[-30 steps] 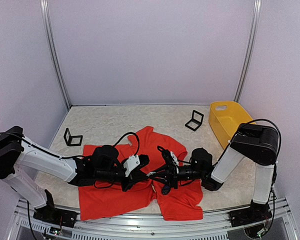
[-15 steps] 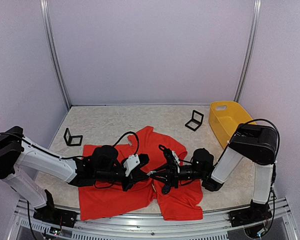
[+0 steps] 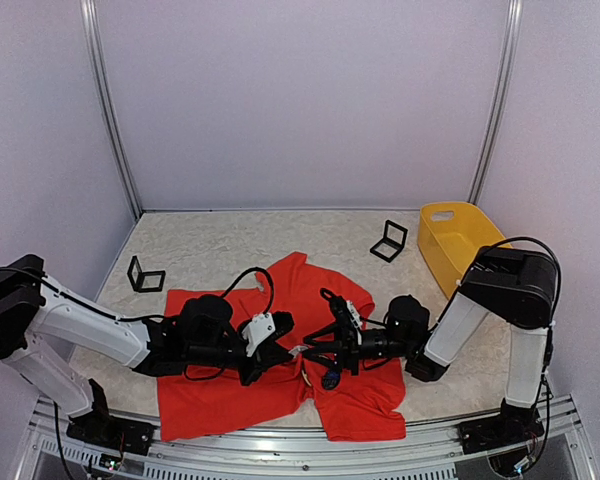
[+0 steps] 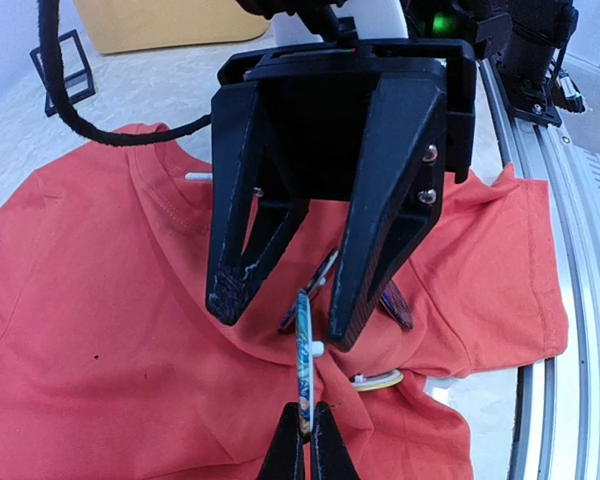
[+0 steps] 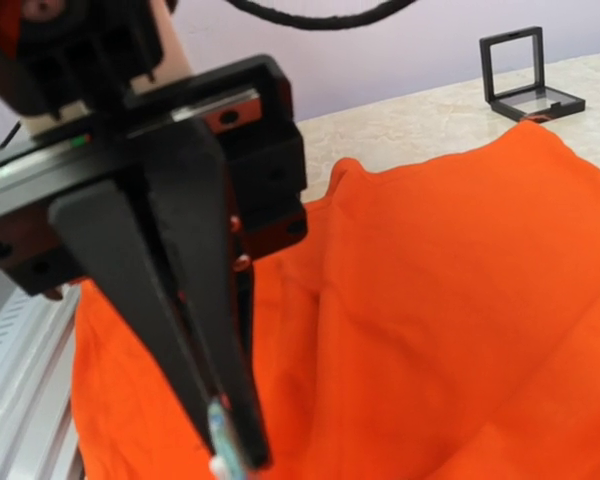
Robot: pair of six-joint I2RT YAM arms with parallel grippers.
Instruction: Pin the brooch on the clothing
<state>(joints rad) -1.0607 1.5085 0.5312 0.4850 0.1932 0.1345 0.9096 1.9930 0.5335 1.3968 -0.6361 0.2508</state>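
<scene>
The red-orange T-shirt [image 3: 230,395] lies crumpled on the table near the front edge, and also shows in the left wrist view [image 4: 110,330] and the right wrist view [image 5: 450,300]. My left gripper [image 4: 307,445] is shut on a round brooch [image 4: 302,345], held edge-on above the shirt. My right gripper [image 4: 288,318] faces it, open, with one finger on each side of the brooch's top. In the top view the left gripper [image 3: 278,350] and right gripper [image 3: 318,350] meet tip to tip over the shirt. In the right wrist view the left gripper [image 5: 225,440] holds the brooch [image 5: 218,440].
Other brooches lie on the shirt: a dark one [image 4: 395,305] and a yellow-edged one [image 4: 375,378]. A yellow basket [image 3: 460,245] stands at the back right. Two small black open cases sit at the back middle [image 3: 388,240] and the left [image 3: 145,275]. A metal rail [image 4: 565,250] runs along the near edge.
The left gripper has shifted slightly toward the near edge. The left one drew back a little to the left with the brooch, and the right one did not follow it.
</scene>
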